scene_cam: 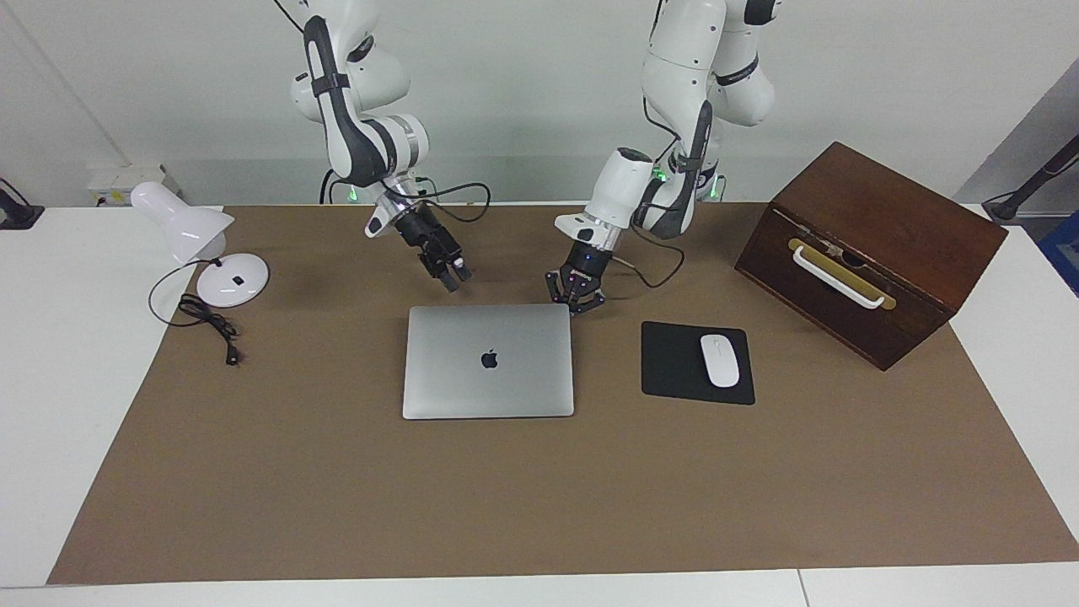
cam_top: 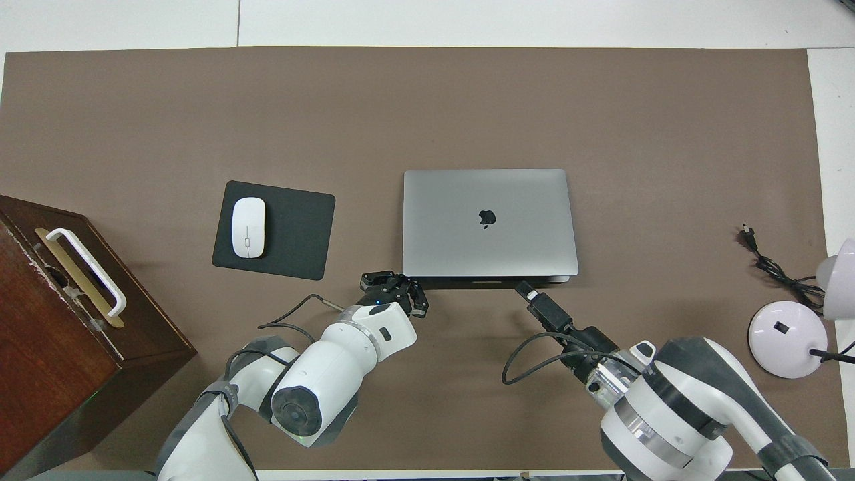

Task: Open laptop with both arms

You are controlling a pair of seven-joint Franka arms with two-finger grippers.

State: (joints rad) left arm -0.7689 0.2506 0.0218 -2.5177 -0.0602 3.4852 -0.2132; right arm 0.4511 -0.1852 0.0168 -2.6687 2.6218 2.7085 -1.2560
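The silver-grey laptop (scene_cam: 489,361) lies closed on the brown mat, apple logo up; it also shows in the overhead view (cam_top: 487,224). My left gripper (scene_cam: 576,300) is low beside the laptop's corner nearest the robots, toward the left arm's end, with its fingers spread open and empty; it also shows in the overhead view (cam_top: 394,288). My right gripper (scene_cam: 453,276) hangs tilted just above the laptop's edge nearest the robots, toward the right arm's end, and is open and empty. In the overhead view the right gripper (cam_top: 525,289) has its tip close to that edge.
A black mouse pad (scene_cam: 674,367) with a white mouse (scene_cam: 719,360) lies beside the laptop toward the left arm's end. A dark wooden box (scene_cam: 868,249) with a white handle stands past it. A white desk lamp (scene_cam: 198,244) and its cord sit at the right arm's end.
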